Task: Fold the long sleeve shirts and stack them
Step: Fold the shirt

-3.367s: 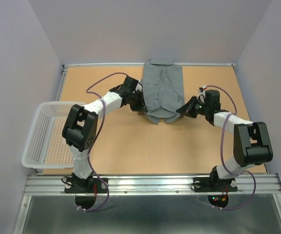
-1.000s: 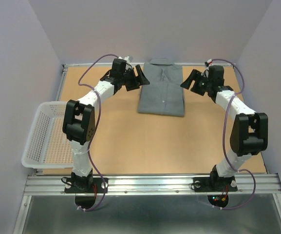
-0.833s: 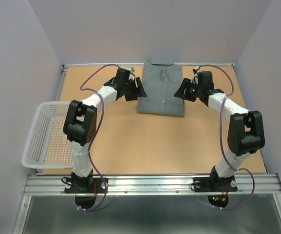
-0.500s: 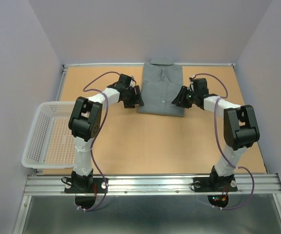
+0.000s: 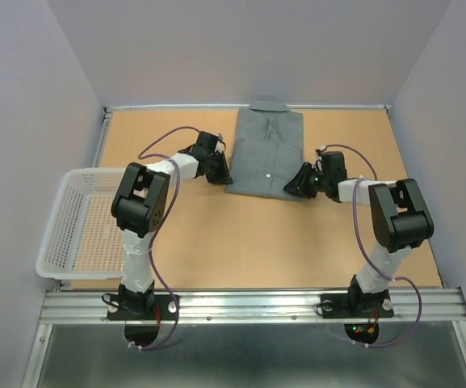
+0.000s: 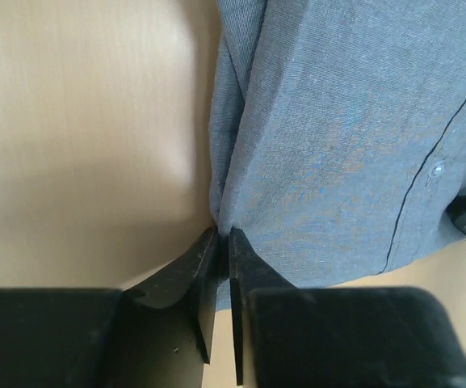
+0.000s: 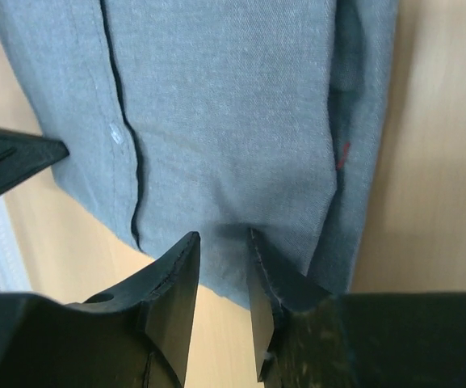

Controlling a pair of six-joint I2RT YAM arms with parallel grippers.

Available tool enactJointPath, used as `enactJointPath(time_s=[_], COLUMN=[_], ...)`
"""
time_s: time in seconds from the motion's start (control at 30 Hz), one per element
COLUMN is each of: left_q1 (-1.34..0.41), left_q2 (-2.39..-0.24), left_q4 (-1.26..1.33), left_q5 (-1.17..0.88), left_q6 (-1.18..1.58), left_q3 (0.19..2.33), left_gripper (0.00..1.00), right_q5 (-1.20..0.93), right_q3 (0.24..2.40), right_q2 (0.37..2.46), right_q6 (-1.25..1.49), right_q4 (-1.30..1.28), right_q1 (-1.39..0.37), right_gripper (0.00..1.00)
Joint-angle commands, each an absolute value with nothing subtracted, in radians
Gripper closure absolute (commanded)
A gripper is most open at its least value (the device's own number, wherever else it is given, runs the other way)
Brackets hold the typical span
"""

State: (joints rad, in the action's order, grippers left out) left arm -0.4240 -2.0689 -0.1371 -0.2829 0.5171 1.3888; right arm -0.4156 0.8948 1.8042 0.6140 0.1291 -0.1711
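Note:
The grey long sleeve shirt (image 5: 266, 153) lies folded into a rectangle at the back middle of the table, collar at the far end, button placket up. My left gripper (image 5: 221, 172) is at its near left corner; in the left wrist view the fingers (image 6: 203, 267) are shut on the folded edge of the shirt (image 6: 346, 137). My right gripper (image 5: 298, 183) is at the near right corner. In the right wrist view its fingers (image 7: 176, 283) stand a narrow gap apart over the shirt's hem (image 7: 216, 121), with nothing pinched between them.
A white mesh basket (image 5: 55, 242) hangs off the table's left edge. Walls close the table in at the back and on both sides. Bare wood runs from the shirt to the arm bases (image 5: 241, 307).
Both grippers came down to the shirt's near corners. The left one has shut on the edge. The shirt has shifted slightly nearer and turned a little.

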Motion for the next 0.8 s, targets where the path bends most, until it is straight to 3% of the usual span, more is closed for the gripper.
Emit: enactJointPath(time_s=[0.0,0.1,0.2,0.23,0.37,0.4,0.43,0.57,0.7,0.77], left_q1=[-0.44,-0.454,-0.456,-0.456,-0.465,-0.474,-0.482,-0.558,-0.647,-0.681], left_q2=[-2.02,-1.889,-1.786,-1.711,-1.531,-1.466,-1.432,-1.293,-1.323,-1.373], left_q4=[-0.267,-0.232,-0.218,-0.219,-0.209,-0.187,-0.187,0.041,0.311,0.403], left_q5=[-0.226,-0.219,-0.2,-0.193,-0.163,-0.163,-0.164,-0.242,-0.353,-0.359], left_q6=[0.509,0.526,0.537,0.534,0.534,0.547,0.555,0.647,0.753,0.761], left_q3=[1.212,1.027,0.959,0.936,0.922,0.911,0.901,0.822,0.743,0.744], left_gripper=[0.79,0.78,0.68,0.55,0.21,0.07,0.05,0.12,0.35,0.39], right_q5=[-0.419,-0.437,-0.463,-0.477,-0.547,-0.555,-0.563,-0.598,-0.604,-0.594], right_q3=[0.737,0.644,0.603,0.603,0.629,0.647,0.653,0.6,0.485,0.466], right_q2=[1.734,1.61,1.51,1.446,1.349,1.338,1.33,1.324,1.385,1.414], right_q6=[0.614,0.629,0.656,0.663,0.698,0.703,0.709,0.814,0.971,0.977], right_q4=[0.087,0.086,0.08,0.074,0.075,0.078,0.081,0.303,0.592,0.667], right_q1=[-0.183,-0.19,-0.19,-0.19,-0.212,-0.228,-0.241,-0.293,-0.314,-0.318], right_gripper=[0.64,0.64,0.64,0.64,0.57,0.55,0.53,0.49,0.48,0.48])
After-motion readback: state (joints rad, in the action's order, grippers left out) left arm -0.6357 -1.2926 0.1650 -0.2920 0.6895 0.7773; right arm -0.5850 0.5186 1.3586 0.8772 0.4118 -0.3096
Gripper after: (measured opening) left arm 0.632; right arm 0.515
